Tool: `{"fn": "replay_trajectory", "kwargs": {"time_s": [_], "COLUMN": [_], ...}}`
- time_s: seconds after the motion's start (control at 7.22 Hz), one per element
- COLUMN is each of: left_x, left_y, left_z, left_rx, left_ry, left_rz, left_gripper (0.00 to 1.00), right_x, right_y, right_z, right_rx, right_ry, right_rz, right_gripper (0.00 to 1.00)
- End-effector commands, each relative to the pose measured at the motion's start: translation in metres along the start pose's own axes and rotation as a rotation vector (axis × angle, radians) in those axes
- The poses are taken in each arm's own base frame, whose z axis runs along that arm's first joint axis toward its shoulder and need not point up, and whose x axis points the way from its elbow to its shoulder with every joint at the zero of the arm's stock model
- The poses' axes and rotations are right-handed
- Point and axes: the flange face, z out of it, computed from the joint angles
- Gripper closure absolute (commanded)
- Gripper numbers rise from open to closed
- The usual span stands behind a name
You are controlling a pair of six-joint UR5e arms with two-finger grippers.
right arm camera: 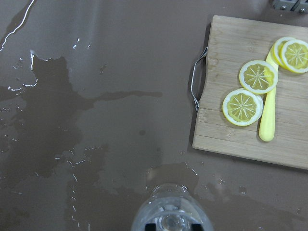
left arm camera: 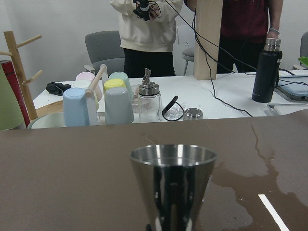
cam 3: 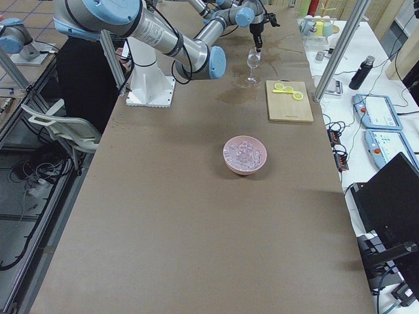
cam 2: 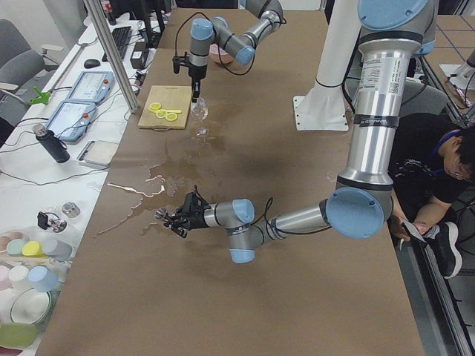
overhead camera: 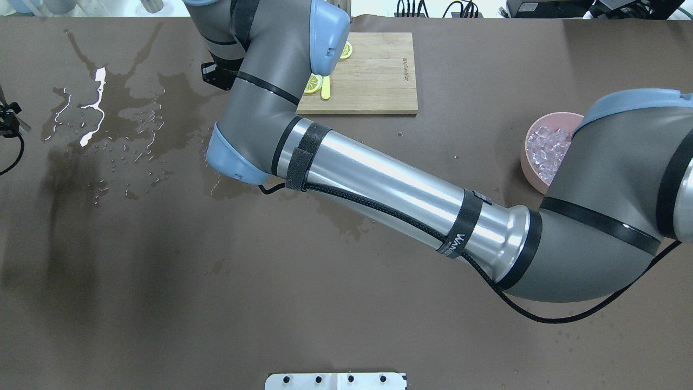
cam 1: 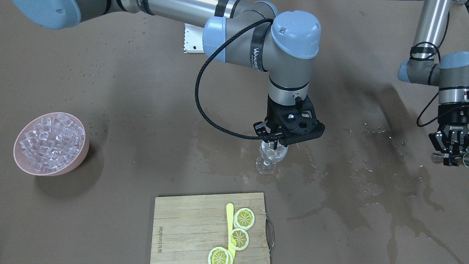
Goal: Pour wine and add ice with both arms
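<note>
Seen from across the desk: a pink bowl (cam 1: 82,157) heaped with ice (cam 1: 51,143) stands well in from the operators' edge; further right, a wooden board (cam 1: 183,227) lies at that edge, carrying lemon slices (cam 1: 244,218) and a yellow utensil (cam 1: 230,214); just beyond the board a wine glass (cam 1: 270,157) stands upright on the wet desk, with the right gripper (cam 1: 274,144) directly over its mouth; its jaws are slightly open and opening; I cannot tell whether the glass holds wine; spilled clear liquid (cam 1: 366,172) spreads rightward; toward the desk's end on the robot's left, the left gripper (cam 1: 450,162) hangs clenched on an upright steel jigger (left arm camera: 173,183), its inside unseen.
</note>
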Motion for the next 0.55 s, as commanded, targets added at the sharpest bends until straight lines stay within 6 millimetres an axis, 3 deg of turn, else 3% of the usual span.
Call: {"fn": "replay_trajectory", "kwargs": {"time_s": [0.0,0.28,0.42], "left_x": [-0.009,-0.016,-0.018], "left_y": [0.006,0.012,0.019], "left_z": [-0.002,-0.004,-0.004], "left_rx": [-0.002,-0.011,-0.025], "left_ry": [-0.022,-0.033,-0.038], "left_rz": [0.005,0.006,-0.027], "left_gripper": [0.79,0.79,0.79], "right_x": [0.001,0.001,0.023], "right_y": [0.000,0.000,-0.006], "right_z": [-0.001,-0.004,-0.007], "right_rx": [0.000,0.003,-0.012], "right_ry": [-0.005,-0.010,-0.028], "right_rz": [-0.001,-0.008,-0.009], "right_gripper": [0.00,0.00,0.00]}}
